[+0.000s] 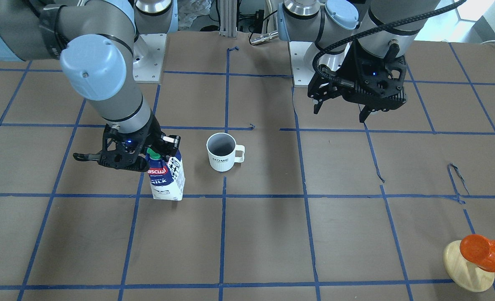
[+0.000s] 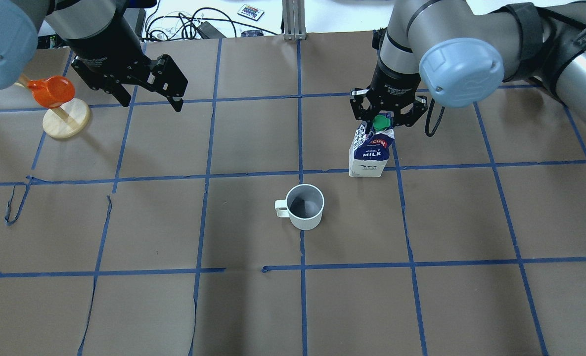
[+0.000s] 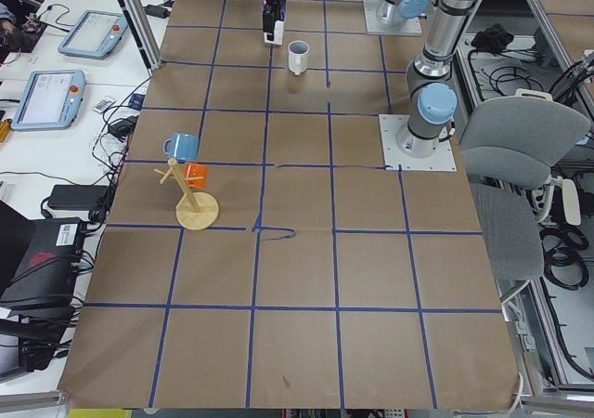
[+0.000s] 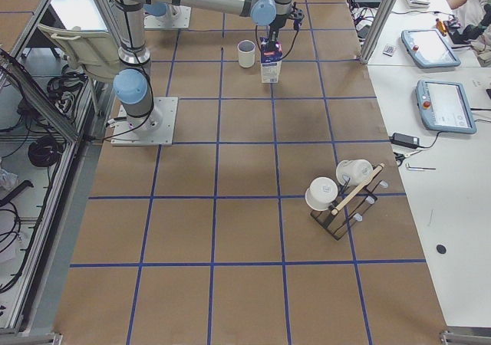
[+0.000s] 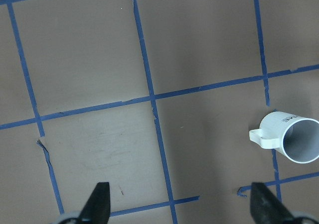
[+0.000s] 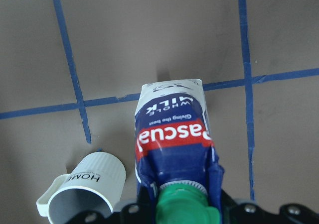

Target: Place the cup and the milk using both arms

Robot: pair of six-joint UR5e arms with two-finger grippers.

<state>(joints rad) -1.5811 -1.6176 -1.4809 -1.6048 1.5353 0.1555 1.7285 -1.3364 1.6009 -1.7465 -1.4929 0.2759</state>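
- Surface (image 2: 471,306): brown paper covering, marked into squares by blue tape (image 2: 253,174).
- Milk (image 2: 370,154): dark-blue and white carton with a green cap and a red label. Over the right-arm half of the surface, base above a tape line. Seemingly held just off the paper, though the gap itself is hard to judge. Top leaning a little.
- Right pincer (image 2: 381,123): pointing down over the carton, narrowed onto its gable top, black fingers tight against both sides just below the cap.
- Cup (image 2: 305,206): white ribbed mug, grey inside, "HOME" on its side. Upright and free-standing near the middle of the surface, over a tape line. Near the milk but not touching it, on the robot's side of the carton and to its left. Handle turned toward the left-arm side.
- Left pincer (image 1: 340,113): spread wide, gripping nothing, raised above the left-arm half of the surface, well apart from the cup. Cup visible at the right edge of that wrist's view.
- Orange cup-like item (image 2: 50,91): on a peg above a pale wooden disc (image 2: 67,126), near the left pincer, at the far left of the surface.
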